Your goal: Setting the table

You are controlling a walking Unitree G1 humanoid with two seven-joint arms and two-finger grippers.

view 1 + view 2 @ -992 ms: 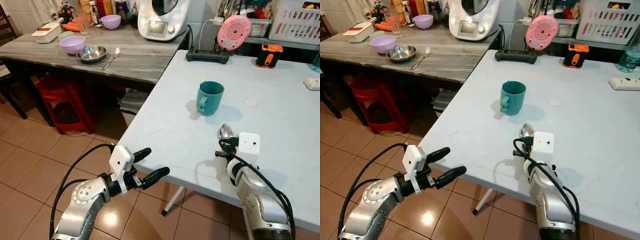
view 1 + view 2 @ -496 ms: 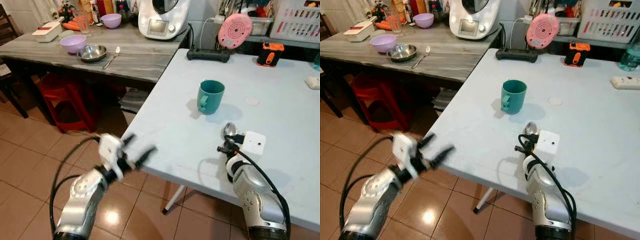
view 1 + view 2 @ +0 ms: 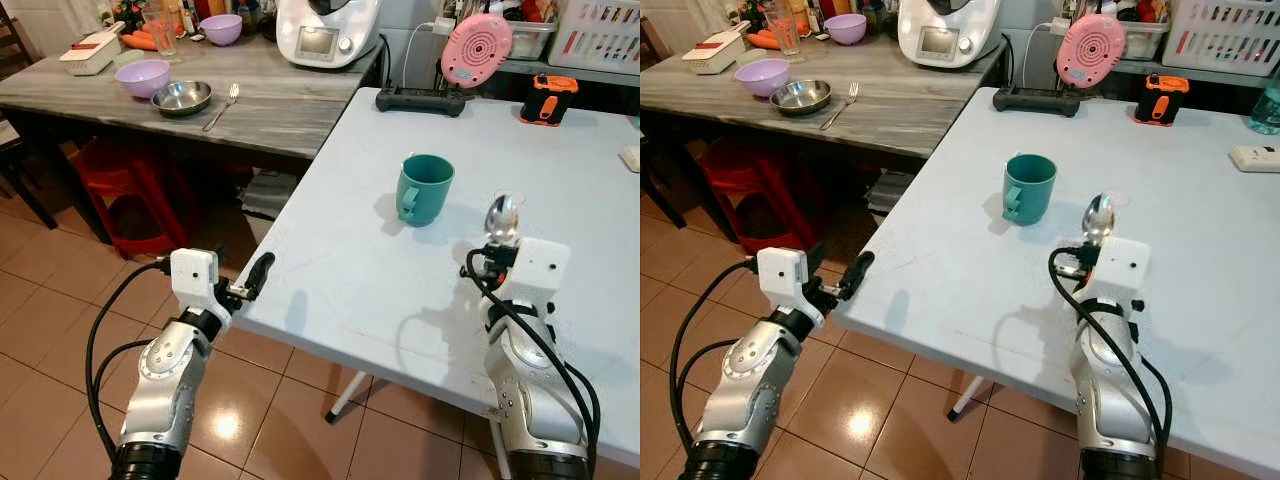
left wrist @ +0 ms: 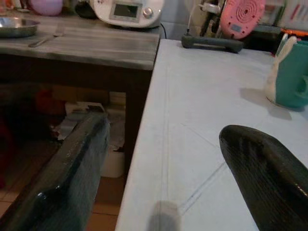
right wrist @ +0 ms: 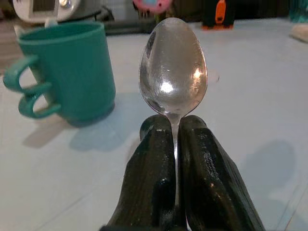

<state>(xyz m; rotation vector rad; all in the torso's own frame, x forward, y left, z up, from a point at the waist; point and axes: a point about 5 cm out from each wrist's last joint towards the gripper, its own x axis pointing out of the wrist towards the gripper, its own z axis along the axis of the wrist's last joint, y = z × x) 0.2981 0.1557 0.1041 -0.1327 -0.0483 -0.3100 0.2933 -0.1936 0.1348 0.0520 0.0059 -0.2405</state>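
Over the near right part of the white table [image 3: 330, 270], the right gripper [image 5: 175, 144] holds a spoon [image 3: 500, 214], its two black fingers pressed together on the handle so that the bowl of the spoon sticks out past the tips. The spoon is in the air, not on the table, and its long axis runs from near to far, following the fingers, with the bowl pointing to the far side. The mug [image 3: 423, 189] stands upright just to the left of the spoon and a little farther, with its handle turned to the near left; the two are close but apart. I judge that the coming move is to keep the spoon held up and carry it, so the gripper must stay closed without pushing the mug. The right arm is clearly the nearer one for this. The left gripper [image 3: 252, 279] is at the near left edge of the table, fingers apart with nothing between them; one finger seems to be over the edge, but it does not touch the table.
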